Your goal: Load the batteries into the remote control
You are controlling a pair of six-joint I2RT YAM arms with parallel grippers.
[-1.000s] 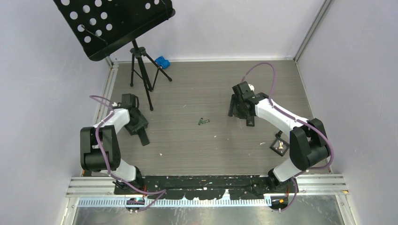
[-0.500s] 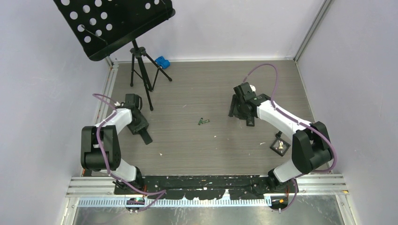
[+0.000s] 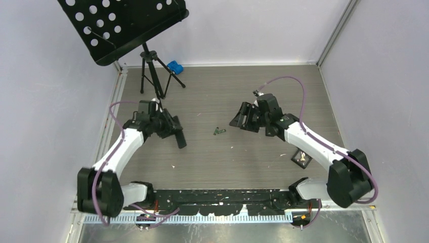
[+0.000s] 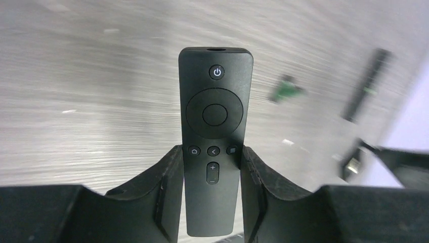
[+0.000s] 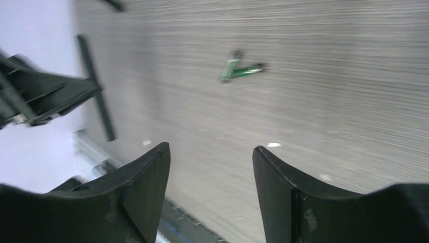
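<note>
**Remote held, cells not yet picked up.** Your left gripper [image 4: 211, 164] is clamped on the lower half of the remote control [image 4: 215, 106]. Its fingers press both long edges, and the button face is turned toward the wrist camera. Your right gripper [image 5: 211, 157] stands wide apart and holds nothing. In the overhead view it hangs just to the right of the batteries [image 3: 219, 131]. Two small green cells can be made out there, lying close together on the table [image 3: 217, 91] between the two arms; no others are visible.

The step in hand is judged to be bringing the remote and the right gripper together. For the next move, bring the right gripper to the remote held by the left and close on it. The cells are small and round, so a glancing touch may set them rolling. The back of the remote is hidden, so you cannot tell whether its compartment is uncovered. That side must face the right arm before any cell goes in.
</note>
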